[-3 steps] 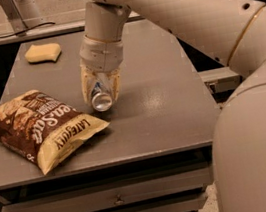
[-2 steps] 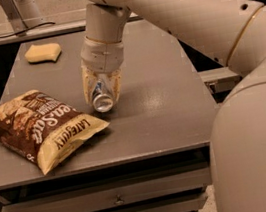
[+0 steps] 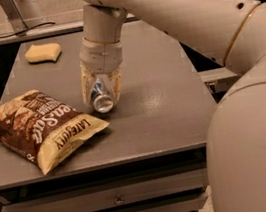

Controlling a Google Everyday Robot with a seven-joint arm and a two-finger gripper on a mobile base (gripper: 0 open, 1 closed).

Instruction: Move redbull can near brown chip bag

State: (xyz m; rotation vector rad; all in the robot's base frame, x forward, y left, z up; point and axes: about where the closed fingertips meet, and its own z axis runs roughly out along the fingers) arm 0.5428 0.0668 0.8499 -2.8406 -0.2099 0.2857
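Near the middle of the grey table (image 3: pixel 164 97), the gripper (image 3: pixel 102 98) is seen pointing downward at the end of the cream-coloured arm (image 3: pixel 172 7); its two fingers (image 3: pixel 116 84) are being opened on either side of the redbull can (image 3: pixel 103 102), which is being let go between them; the can is tilted, its round silver end turned toward the camera and its body hidden in part between the fingers; whether its lower edge touches the table top cannot be told. The brown chip bag (image 3: pixel 38 128) is laid flat on the front left part of the table, its dark front with white lettering facing up and its yellow-cream edge turned toward the can; the can is found just beside the bag's upper right edge, a narrow strip of bare table being left between the two. A yellow sponge (image 3: pixel 43 52) is placed at the back left corner of the table, well apart from both the can and the bag. Below the table top, drawers (image 3: pixel 118 199) with small knobs are seen along the front; the robot's large pale body fills the right side of the view.
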